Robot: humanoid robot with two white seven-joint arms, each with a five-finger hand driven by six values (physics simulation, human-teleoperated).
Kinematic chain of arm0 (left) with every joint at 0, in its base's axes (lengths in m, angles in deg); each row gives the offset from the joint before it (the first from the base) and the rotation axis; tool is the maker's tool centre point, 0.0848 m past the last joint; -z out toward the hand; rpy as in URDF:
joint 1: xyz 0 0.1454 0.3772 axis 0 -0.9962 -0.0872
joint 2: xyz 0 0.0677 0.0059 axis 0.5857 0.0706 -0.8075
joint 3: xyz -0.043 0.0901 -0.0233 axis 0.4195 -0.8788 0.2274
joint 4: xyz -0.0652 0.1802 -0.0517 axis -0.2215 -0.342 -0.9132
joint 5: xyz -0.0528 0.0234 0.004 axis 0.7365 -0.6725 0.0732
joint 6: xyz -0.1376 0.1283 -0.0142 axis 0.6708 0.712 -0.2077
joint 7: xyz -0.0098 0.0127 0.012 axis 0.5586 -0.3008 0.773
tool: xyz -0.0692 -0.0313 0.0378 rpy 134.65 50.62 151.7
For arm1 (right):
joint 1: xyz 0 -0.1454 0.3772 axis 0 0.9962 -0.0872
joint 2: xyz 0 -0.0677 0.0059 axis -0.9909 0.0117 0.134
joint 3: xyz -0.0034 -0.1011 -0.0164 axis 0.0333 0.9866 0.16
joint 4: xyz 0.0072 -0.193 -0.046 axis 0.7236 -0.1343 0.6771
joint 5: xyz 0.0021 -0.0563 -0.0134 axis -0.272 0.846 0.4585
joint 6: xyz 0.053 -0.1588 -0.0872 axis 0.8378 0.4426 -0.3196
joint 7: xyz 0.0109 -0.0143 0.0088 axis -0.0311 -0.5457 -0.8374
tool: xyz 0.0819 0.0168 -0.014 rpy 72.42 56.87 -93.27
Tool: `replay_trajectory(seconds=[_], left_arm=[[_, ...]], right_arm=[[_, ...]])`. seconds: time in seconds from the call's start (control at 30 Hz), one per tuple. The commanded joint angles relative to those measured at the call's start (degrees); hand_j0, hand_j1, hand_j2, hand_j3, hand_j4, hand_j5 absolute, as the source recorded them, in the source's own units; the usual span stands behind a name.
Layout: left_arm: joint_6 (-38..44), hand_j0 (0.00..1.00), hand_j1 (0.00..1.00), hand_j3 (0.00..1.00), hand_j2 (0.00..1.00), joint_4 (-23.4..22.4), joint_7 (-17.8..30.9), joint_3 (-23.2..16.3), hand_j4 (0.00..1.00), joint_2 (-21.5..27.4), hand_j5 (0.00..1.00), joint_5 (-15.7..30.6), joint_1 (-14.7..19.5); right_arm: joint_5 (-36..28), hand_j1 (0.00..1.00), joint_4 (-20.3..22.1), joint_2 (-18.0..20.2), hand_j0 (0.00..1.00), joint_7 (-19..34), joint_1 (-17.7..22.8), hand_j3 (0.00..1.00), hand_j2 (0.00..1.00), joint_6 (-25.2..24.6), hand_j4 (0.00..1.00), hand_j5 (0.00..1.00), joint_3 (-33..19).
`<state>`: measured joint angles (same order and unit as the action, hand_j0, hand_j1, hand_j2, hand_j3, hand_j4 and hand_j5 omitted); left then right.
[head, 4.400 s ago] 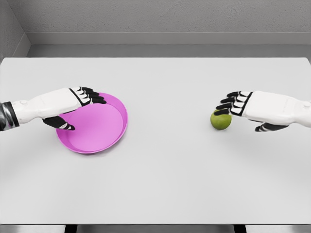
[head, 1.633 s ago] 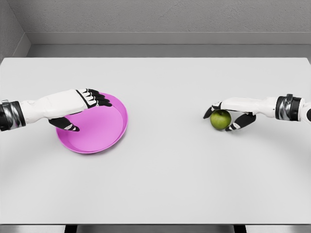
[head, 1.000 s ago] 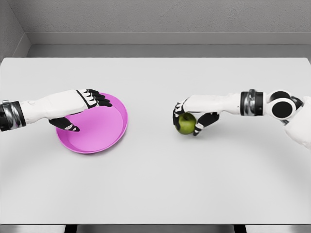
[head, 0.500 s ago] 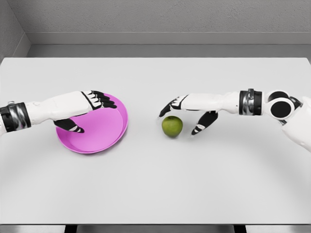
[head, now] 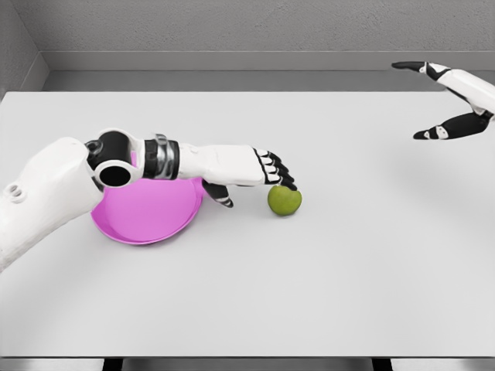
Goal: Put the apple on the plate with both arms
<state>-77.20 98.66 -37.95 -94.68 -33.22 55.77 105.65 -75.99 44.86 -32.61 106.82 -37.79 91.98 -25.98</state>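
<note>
A green apple [head: 285, 201] rests on the white table near its middle. The pink plate [head: 147, 216] lies to the left, partly hidden behind my left forearm. My left hand [head: 259, 179] reaches across the plate to the apple; its black fingertips [head: 285, 181] lie on the apple's top left, fingers extended, not closed round it. My right hand [head: 433, 100] is raised at the far upper right, away from the apple, fingers spread and holding nothing.
The white table [head: 309, 294] spreads wide in front and to the right of the apple. A grey wall [head: 232, 31] runs behind the table's far edge.
My right hand let the apple go near the table's middle and pulled back up to the far right. My left arm swung right over the plate to touch the apple.
</note>
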Motion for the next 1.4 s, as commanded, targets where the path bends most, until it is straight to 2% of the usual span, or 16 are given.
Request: replay_trajectory(seconds=[0.0,0.13,0.43,0.63,1.03,1.1,1.37], left_arm=[[0.11,1.0,1.0,1.0,1.0,-4.34,0.38,-1.04,1.0,-3.11,1.0,-0.57,0.0],[0.11,1.0,1.0,1.0,1.0,-5.04,0.38,-1.04,1.0,-4.6,1.0,-0.57,0.0],[0.11,1.0,1.0,1.0,1.0,-5.31,0.2,-1.04,1.0,-5.57,1.0,-0.57,0.09],[0.11,0.95,0.95,0.95,0.95,-10.14,0.11,-1.04,0.95,-8.12,0.95,-0.74,0.7],[0.11,0.85,0.85,0.85,0.85,-10.14,0.11,-1.13,0.85,-9.35,0.85,-0.92,0.97],[0.11,0.84,0.84,0.84,0.84,-10.23,0.11,-1.13,0.84,-9.88,0.84,-2.33,0.88],[0.11,0.83,0.83,0.83,0.83,-10.14,0.11,-1.48,0.83,-10.05,0.83,-2.5,0.88]], right_arm=[[-0.34,1.0,0.09,0.01,1.0,-0.02,0.0,1.0,1.0,-0.14,1.0,1.0,-0.6],[-0.34,1.0,0.18,1.68,1.0,-0.02,0.0,1.0,1.0,-0.14,1.0,1.0,-1.48],[-0.43,1.0,0.7,1.68,1.0,-0.02,0.0,1.0,1.0,-0.14,1.0,1.0,-1.39],[-0.43,1.0,1.59,1.77,1.0,-0.02,-0.09,1.0,1.0,-0.14,1.0,1.0,-1.39],[-0.25,1.0,1.59,1.6,1.0,-0.02,1.06,1.0,1.0,-0.14,1.0,1.0,-1.3],[-0.25,1.0,1.59,1.6,1.0,-0.02,1.06,1.0,1.0,-0.14,1.0,1.0,-1.22],[-0.34,1.0,1.59,1.77,1.0,-0.02,1.14,1.0,1.0,-0.14,1.0,1.0,-1.22]])
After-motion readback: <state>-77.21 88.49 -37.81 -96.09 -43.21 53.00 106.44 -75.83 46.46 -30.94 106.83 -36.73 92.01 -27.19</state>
